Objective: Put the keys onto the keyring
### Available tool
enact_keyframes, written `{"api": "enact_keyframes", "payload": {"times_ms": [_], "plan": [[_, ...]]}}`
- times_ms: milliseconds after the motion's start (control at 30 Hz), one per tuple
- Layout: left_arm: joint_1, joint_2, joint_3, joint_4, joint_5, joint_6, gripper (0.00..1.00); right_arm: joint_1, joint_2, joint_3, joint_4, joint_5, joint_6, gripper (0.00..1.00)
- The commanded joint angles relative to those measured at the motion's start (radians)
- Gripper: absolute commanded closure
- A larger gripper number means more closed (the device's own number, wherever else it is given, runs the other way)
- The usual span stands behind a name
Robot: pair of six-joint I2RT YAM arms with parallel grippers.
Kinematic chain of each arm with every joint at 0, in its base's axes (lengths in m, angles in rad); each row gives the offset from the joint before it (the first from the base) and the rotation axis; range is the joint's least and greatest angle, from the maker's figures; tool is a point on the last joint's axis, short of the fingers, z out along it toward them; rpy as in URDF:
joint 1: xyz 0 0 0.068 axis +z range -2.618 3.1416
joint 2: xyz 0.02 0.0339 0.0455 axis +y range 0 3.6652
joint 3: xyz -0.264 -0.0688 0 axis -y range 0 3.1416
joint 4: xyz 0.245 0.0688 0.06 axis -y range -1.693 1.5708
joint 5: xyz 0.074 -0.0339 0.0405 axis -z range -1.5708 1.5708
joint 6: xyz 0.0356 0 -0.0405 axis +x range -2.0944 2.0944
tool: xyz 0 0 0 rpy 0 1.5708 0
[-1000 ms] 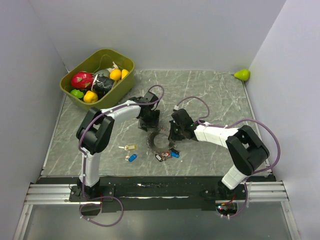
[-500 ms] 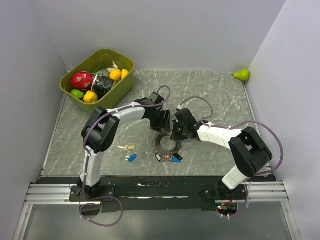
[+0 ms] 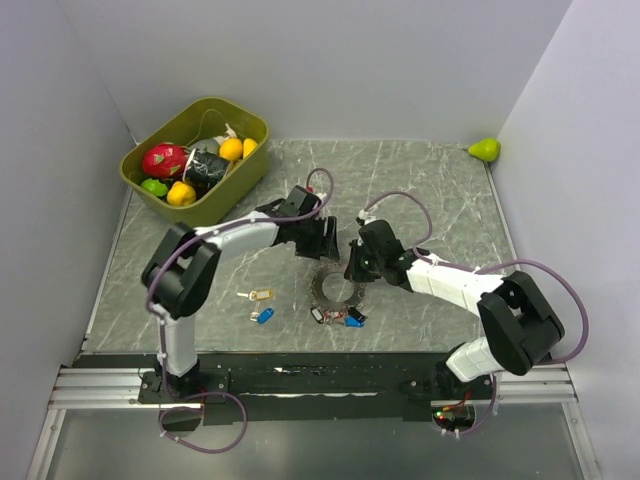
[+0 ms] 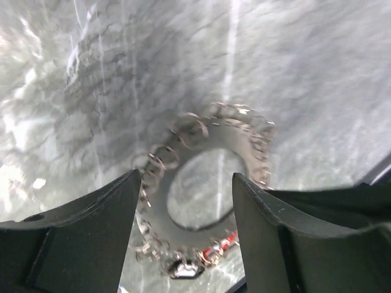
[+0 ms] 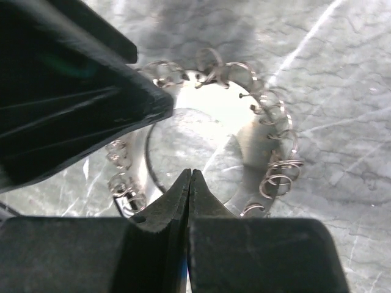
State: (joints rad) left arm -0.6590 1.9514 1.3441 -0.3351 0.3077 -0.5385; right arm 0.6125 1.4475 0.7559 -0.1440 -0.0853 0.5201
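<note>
**Keyring flat on the desk between the two claws, keys lying loose beside it**

The keyring (image 3: pixel 334 290) (image 4: pixel 253 152) (image 5: pixel 244 128), a flat silvery loop rimmed with small wire rings, lies on the grey marbled desk (image 3: pixel 440 190) near its middle. A small cluster of red and blue keys (image 3: pixel 340 317) sits just beside its near edge. A beige-tagged key (image 3: pixel 260 294) and a blue key (image 3: pixel 264 316) lie further to the left. The left claw (image 3: pixel 325 245) (image 4: pixel 185 177) hangs above the loop with its fingers spread wide, holding nothing. The right claw (image 3: pixel 355 270) (image 5: pixel 189 174) is pinched fully closed, its tip over the loop's inner edge; whether it touches the metal cannot be told. A green bin (image 3: pixel 245 118) of fruit toys stands at the far left, and a toy pear (image 3: pixel 485 149) in the far right corner.
</note>
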Motion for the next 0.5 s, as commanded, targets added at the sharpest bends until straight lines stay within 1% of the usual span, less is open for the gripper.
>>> {"api": "enact_keyframes", "payload": {"times_ms": [0,33,100,167,200,233,267,300,367,400,433,467], "plan": [[-0.002,-0.19,-0.077,0.166,-0.06,0.014,0.32,0.003,-0.064,-0.018,0.087,-0.054,-0.061,0.99],[-0.001,-0.21,-0.094,0.18,-0.07,0.014,0.32,0.01,-0.071,-0.024,0.093,-0.063,-0.069,0.96],[0.005,-0.276,-0.15,0.234,-0.103,0.015,0.31,0.018,-0.082,-0.033,0.112,-0.073,-0.084,0.81],[0.013,-0.324,-0.19,0.271,-0.125,0.011,0.31,0.027,-0.101,-0.044,0.13,-0.074,-0.091,0.75],[0.028,-0.371,-0.233,0.312,-0.133,0.002,0.31,0.029,-0.108,-0.053,0.136,-0.079,-0.1,0.68],[0.038,-0.399,-0.256,0.327,-0.139,-0.001,0.31,0.033,-0.125,-0.061,0.139,-0.077,-0.103,0.65],[0.048,-0.425,-0.282,0.364,-0.133,-0.008,0.31,0.035,-0.134,-0.066,0.139,-0.077,-0.106,0.62],[0.073,-0.477,-0.34,0.396,-0.125,-0.02,0.31,0.036,-0.145,-0.082,0.17,-0.079,-0.112,0.51],[0.105,-0.532,-0.402,0.49,-0.073,-0.037,0.31,0.043,-0.182,-0.105,0.194,-0.083,-0.115,0.41],[0.143,-0.58,-0.461,0.519,-0.05,-0.057,0.31,0.043,-0.196,-0.128,0.223,-0.088,-0.117,0.33],[0.163,-0.6,-0.488,0.572,-0.02,-0.067,0.3,0.044,-0.222,-0.141,0.242,-0.096,-0.118,0.29],[0.183,-0.62,-0.511,0.588,0.019,-0.078,0.3,0.046,-0.236,-0.154,0.259,-0.1,-0.12,0.26]]}}
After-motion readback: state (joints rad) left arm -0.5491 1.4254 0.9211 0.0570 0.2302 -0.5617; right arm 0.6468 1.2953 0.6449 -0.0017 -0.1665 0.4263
